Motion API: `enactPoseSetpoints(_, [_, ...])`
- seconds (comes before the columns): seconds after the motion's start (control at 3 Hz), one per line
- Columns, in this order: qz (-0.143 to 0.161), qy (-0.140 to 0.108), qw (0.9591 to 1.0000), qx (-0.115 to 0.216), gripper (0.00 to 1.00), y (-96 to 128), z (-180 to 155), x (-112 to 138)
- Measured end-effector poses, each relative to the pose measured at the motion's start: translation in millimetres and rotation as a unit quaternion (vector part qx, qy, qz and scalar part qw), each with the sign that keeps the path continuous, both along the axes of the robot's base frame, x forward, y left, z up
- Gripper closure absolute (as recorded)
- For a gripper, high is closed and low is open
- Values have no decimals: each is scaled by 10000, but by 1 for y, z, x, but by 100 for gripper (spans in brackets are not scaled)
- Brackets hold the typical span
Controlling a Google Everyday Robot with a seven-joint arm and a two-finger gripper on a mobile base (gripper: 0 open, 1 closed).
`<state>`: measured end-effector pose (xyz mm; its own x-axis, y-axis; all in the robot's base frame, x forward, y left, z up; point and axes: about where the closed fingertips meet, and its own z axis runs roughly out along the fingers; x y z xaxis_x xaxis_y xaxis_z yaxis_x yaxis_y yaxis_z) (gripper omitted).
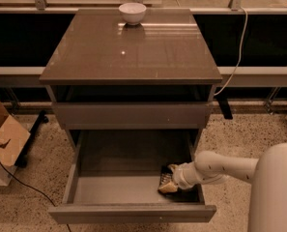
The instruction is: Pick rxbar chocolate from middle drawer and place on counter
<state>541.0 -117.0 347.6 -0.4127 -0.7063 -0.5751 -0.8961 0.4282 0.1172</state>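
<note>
The middle drawer (128, 190) is pulled open, with tall grey sides and a pale floor. The rxbar chocolate (165, 177), a small black bar, lies on the drawer floor at the right, near the front. My gripper (168, 181) reaches into the drawer from the right on a white arm and sits right on the bar, covering part of it. The glossy grey-brown counter (133, 52) tops the cabinet above.
A white bowl (132, 12) stands at the counter's back edge. A shallower shut drawer front (132, 115) sits above the open drawer. A cardboard box (3, 139) stands on the floor at the left. A cable (237, 57) hangs at the right.
</note>
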Motion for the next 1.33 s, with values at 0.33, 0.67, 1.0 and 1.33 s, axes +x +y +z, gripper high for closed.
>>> enactPoseSetpoints(0.33, [0,0,10000,0,87,0,4,0])
enactPoseSetpoints(0.67, [0,-1,10000,0,100,0,6,0])
enactPoseSetpoints(1.0, [0,-1,10000,1,100,0,6,0])
enactPoseSetpoints(1.33, [69,-346,9982,475,100,0,65,13])
